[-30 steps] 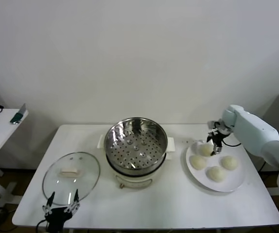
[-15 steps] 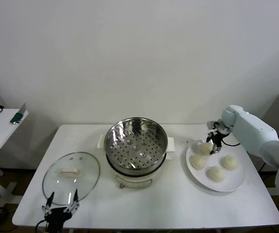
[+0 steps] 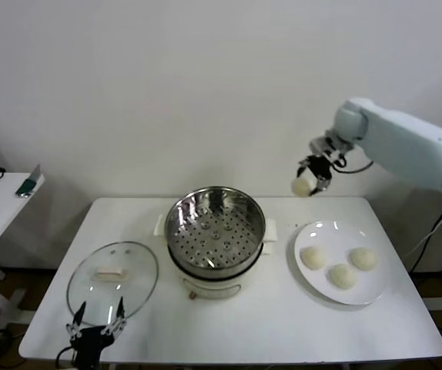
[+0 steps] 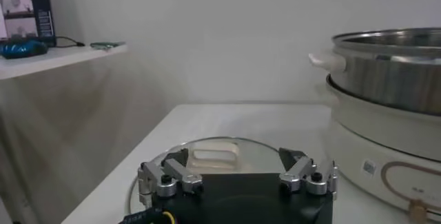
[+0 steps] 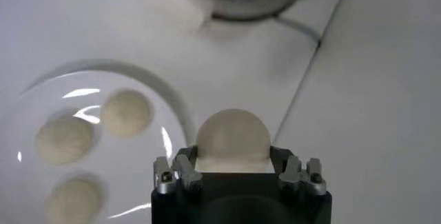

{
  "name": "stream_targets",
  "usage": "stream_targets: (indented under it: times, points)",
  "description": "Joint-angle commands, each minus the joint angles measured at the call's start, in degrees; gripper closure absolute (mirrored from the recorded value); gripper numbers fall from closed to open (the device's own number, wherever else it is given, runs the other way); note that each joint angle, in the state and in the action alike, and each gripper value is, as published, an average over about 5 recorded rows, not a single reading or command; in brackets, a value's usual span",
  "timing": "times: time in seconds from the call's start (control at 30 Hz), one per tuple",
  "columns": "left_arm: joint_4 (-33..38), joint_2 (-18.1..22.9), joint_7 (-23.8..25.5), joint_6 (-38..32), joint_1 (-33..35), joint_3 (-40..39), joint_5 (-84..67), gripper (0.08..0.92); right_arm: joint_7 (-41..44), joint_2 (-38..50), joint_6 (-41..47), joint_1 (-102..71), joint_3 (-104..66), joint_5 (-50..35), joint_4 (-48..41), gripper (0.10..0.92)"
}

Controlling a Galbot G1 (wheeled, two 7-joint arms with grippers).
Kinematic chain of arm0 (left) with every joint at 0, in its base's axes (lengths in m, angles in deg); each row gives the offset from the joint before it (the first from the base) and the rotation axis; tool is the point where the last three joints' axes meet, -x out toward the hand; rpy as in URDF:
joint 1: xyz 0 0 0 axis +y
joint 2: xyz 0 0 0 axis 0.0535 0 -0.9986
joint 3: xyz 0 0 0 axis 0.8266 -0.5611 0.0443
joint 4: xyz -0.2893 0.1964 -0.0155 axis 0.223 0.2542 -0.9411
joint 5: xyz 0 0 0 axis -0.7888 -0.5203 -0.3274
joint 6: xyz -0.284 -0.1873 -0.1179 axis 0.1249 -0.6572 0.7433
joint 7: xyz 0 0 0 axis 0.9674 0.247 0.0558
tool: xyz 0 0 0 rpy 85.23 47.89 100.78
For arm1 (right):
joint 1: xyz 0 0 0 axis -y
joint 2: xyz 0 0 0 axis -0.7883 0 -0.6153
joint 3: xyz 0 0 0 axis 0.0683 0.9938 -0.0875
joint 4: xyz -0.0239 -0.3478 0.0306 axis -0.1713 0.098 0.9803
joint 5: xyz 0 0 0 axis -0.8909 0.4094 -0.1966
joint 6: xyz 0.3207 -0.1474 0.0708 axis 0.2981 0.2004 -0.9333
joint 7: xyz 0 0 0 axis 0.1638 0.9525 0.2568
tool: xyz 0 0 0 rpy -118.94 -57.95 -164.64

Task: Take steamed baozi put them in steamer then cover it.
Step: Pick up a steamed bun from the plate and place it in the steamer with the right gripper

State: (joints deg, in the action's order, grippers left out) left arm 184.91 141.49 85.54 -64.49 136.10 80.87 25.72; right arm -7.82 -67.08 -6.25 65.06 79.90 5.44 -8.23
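Since a second ago our right gripper (image 3: pixel 311 175) has risen off the plate (image 3: pixel 375 287), its fingers closed around one steamed baozi (image 3: pixel 302 186), now high above the table's (image 3: pixel 282 324) far edge between steamer (image 3: pixel 215 240) and plate. Three baozi (image 3: pixel 341 264) remain on the plate at the right end. We see only the perforated tray inside the steamer. Our left gripper (image 3: pixel 95 324) waits wide open at the near-left edge, beside the cover (image 3: pixel 113 280).

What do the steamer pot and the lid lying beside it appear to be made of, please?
The steamer pot looks like polished stainless steel: mirror-bright walls and a perforated tray, on a cream, probably plastic, base. The lid looks like clear glass: the table shows through it, inside a metal rim.
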Motion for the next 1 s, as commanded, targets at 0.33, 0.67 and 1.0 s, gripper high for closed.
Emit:
stream_targets:
  times: [0.33, 0.67, 1.0]
  points:
    - [0.5, 0.0, 0.0, 0.1, -0.1, 0.2, 0.0, 0.177, -1.3, -16.2, -14.9, 1.0, 3.7, 10.5, 9.3, 0.330]
    - [0.4, 0.1, -0.1, -0.3, 0.3, 0.3, 0.0, 0.177, -5.1, -21.4, -18.3, -13.8, -1.9, 26.1, -7.2, 0.330]
    - [0.2, 0.2, -0.5, -0.9, 0.5, 0.2, 0.1, 0.177, -11.2, -24.1, -20.8, -20.4, -8.3, 32.5, -16.6, 0.330]
